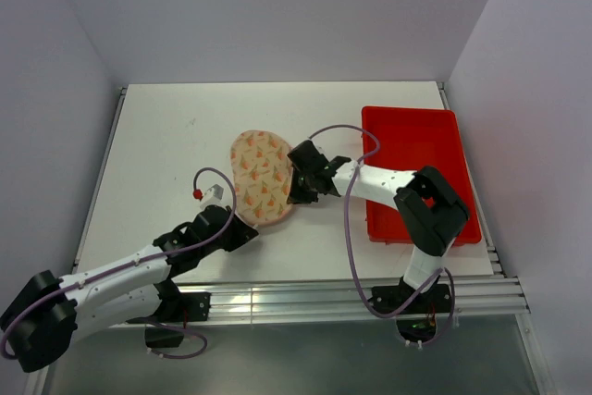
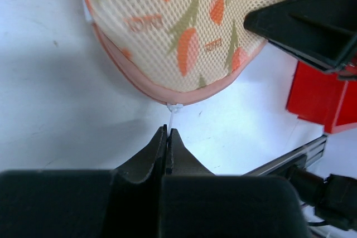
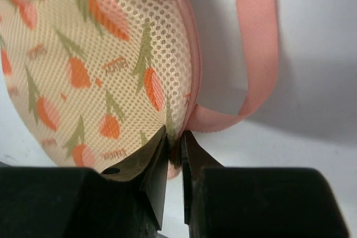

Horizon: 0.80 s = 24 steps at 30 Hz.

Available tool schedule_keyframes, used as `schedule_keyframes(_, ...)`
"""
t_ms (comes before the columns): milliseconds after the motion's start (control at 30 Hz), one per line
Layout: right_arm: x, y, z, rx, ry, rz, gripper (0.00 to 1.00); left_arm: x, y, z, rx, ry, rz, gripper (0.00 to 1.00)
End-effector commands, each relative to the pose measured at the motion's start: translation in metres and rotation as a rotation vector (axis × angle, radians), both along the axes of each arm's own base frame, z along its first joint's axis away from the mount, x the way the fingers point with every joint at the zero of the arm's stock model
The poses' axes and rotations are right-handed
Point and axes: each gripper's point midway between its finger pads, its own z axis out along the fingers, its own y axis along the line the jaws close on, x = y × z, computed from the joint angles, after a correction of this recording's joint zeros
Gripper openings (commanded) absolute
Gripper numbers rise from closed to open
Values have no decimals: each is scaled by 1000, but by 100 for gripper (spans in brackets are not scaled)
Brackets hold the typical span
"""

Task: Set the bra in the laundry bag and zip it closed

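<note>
The laundry bag lies folded shut on the table, printed side up, between the two sets of jaws. The left jaws sit at its near end and the right jaws at its right edge.

The left jaws are pressed together, with no gap between the tips. The bag's rounded end is just ahead of them, close but not touching, and its pink zip edge curves across directly in front. A thin pale strand hangs from that edge and runs down to the tips. Whether the strand is caught between them cannot be told. Up and to the right of the left jaws, a black part of the other arm hangs over the bag.

The right jaws are nearly together and pinch the bag's edge seam, with a sliver of pink fabric showing between the tips. The mesh body of the bag spreads ahead and to the left of them. A pink loop starts right at the pinch point and arcs ahead and to the right, lying on the table.

A red tray sits on the far side of the right jaws from the bag, well apart from the left jaws.
</note>
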Motion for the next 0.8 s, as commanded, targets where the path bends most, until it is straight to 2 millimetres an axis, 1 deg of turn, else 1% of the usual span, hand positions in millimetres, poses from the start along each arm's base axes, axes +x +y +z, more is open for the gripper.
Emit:
schedule_keyframes(0,41,-21,10,-163,-91,27,20,-10,27,-12,58,47,76,0)
schedule_keyframes(33,43,-21,3,-200,-82,51,22,-13,30,-13,70,54,78,0)
schedule_keyframes(67,48,-18,5,-204,-86,63,23,-13,31,-11,72,50,80,0)
schedule_keyframes(100,57,-11,14,-195,-102,73,24,-12,33,-8,75,37,83,0)
schedule_keyframes(133,58,-8,9,-205,-96,99,25,-12,33,-6,74,37,81,0)
schedule_keyframes(167,61,-2,13,-193,-98,114,26,-13,34,-7,79,43,80,0)
schedule_keyframes(200,68,6,21,-173,-117,129,28,-14,33,-5,72,40,77,0)
schedule_keyframes(233,71,9,17,-178,-113,148,31,-15,33,-6,74,40,77,0)
schedule_keyframes(267,75,15,25,-167,-125,157,33,-15,32,-5,69,34,75,0)
schedule_keyframes(300,78,16,23,-175,-122,160,35,-13,30,-3,66,27,73,0)
schedule_keyframes(333,79,18,25,-178,-126,165,40,-12,27,-2,61,22,67,0)
schedule_keyframes(367,81,20,30,-178,-131,163,42,-9,21,4,41,4,58,0)
schedule_keyframes(400,82,20,32,-177,-131,164,46,-7,16,4,46,7,43,0)
schedule_keyframes(433,81,20,34,-176,-130,157,48,-5,11,6,44,5,32,0)
schedule_keyframes(533,73,14,47,-170,-138,135,53,7,-10,15,39,-21,-16,0)
schedule_keyframes(567,67,9,44,-175,-125,130,54,10,-16,17,39,-25,-30,0)
schedule_keyframes(600,62,6,56,-155,-137,124,56,16,-24,18,55,-29,-51,0)
schedule_keyframes(633,58,4,61,-142,-138,111,57,20,-31,21,46,-40,-62,0)
schedule_keyframes(667,50,-2,56,-145,-125,106,57,21,-38,16,59,-25,-86,0)
schedule_keyframes(700,46,-4,71,-115,-151,99,59,26,-44,22,58,-37,-101,0)
schedule_keyframes(733,40,-5,75,-90,-146,91,59,31,-52,28,36,-60,-111,0)
schedule_keyframes(767,36,-7,77,-80,-148,86,60,33,-57,30,35,-61,-126,0)
